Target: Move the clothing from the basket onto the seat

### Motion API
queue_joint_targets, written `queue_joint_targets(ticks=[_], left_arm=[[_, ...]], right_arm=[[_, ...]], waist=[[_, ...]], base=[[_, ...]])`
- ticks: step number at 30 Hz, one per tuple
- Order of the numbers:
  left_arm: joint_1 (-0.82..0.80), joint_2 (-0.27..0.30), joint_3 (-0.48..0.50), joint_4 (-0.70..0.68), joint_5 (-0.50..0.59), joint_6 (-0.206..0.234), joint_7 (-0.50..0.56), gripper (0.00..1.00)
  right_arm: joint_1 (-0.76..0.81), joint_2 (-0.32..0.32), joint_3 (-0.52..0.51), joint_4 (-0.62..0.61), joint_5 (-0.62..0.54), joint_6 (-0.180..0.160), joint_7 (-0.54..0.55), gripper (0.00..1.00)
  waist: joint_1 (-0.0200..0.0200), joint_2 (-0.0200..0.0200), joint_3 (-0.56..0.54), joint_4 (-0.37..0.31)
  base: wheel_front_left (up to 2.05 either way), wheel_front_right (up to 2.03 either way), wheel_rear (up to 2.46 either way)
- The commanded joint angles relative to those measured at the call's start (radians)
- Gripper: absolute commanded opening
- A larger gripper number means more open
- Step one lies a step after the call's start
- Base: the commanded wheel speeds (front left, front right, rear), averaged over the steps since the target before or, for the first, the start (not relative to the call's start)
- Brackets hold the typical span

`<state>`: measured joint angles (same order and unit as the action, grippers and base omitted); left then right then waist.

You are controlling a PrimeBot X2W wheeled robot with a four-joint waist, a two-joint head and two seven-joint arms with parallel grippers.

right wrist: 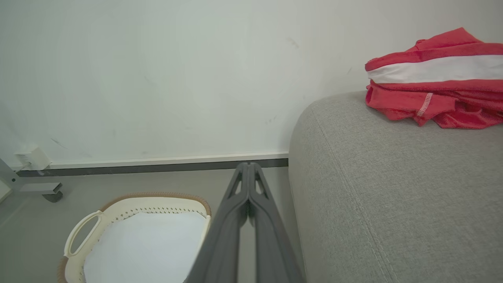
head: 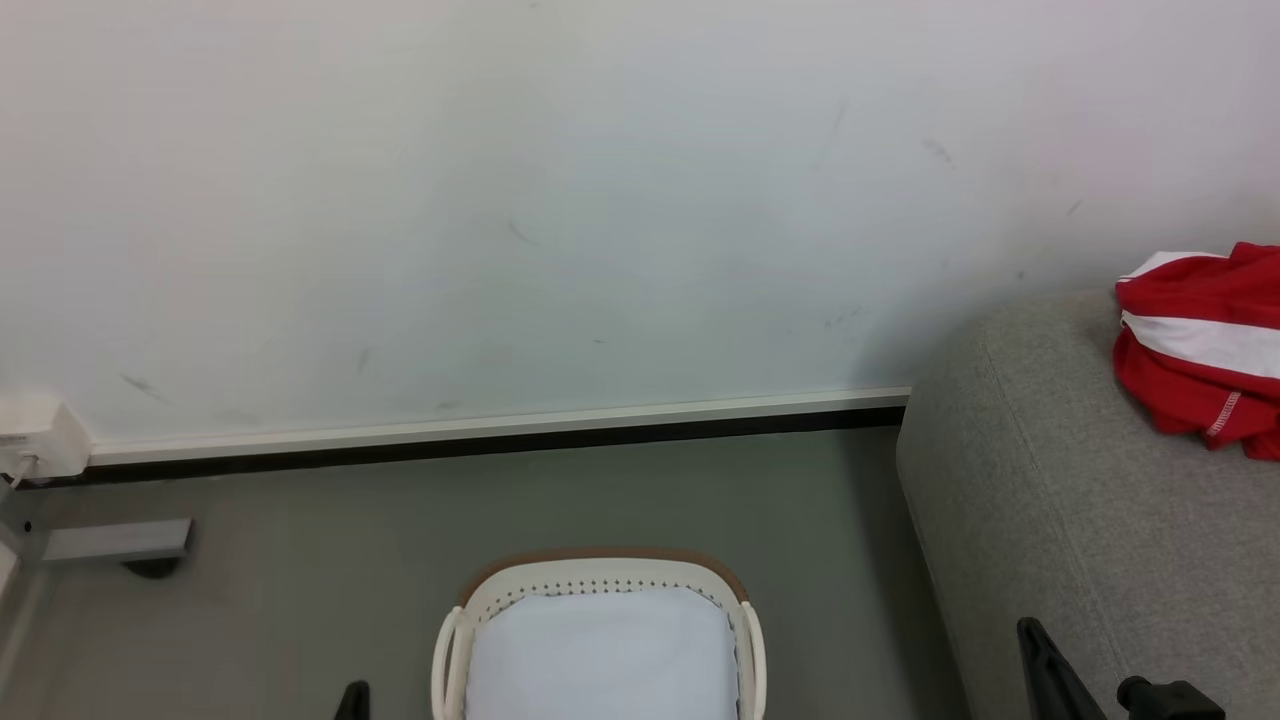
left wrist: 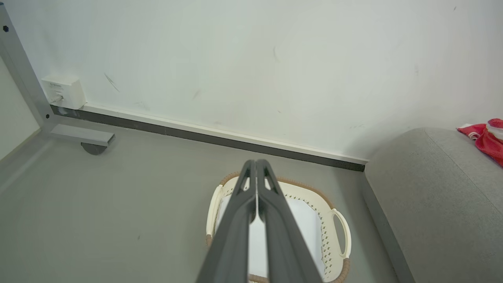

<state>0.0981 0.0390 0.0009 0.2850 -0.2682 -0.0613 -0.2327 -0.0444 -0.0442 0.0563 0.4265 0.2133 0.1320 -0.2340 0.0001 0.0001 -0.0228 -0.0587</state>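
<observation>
The left gripper [left wrist: 256, 163] hangs over the basket [left wrist: 324, 232]. Its 2 fingers are pressed together and hold nothing. The right gripper [right wrist: 248, 165] points at the wall [right wrist: 157, 78], between the basket and the seat [right wrist: 393, 188]. It is pinched closed too, with nothing in it. The clothing [right wrist: 428, 84] lies bunched on the seat's top by the wall. It is red with a white band and white stitches. The left wrist view catches just a red corner of it. In the basket is a pale lining [right wrist: 145, 247].

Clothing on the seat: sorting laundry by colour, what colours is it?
Clothing: bright red with a white band and white stitching, clearest in right wrist view.
</observation>
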Motion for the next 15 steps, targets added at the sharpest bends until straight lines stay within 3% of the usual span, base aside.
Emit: queue_joint_targets(ticks=[1, 15], left_arm=[[-0.027, 0.003, 0.010, -0.014, -0.050, -0.004, 0.010, 0.00], [-0.059, 0.005, 0.026, -0.024, -0.296, -0.017, 0.071, 0.00]], right_arm=[[-0.024, -0.004, -0.010, -0.021, 0.053, 0.000, 0.009, 0.00], [-0.030, -0.005, -0.037, -0.057, 0.309, 0.000, 0.070, 0.00]], waist=[[0.0000, -0.0001, 0.000, 0.001], [0.0000, -0.0001, 0.003, 0.008]], base=[[0.00, 0.00, 0.00], [0.00, 0.00, 0.00]])
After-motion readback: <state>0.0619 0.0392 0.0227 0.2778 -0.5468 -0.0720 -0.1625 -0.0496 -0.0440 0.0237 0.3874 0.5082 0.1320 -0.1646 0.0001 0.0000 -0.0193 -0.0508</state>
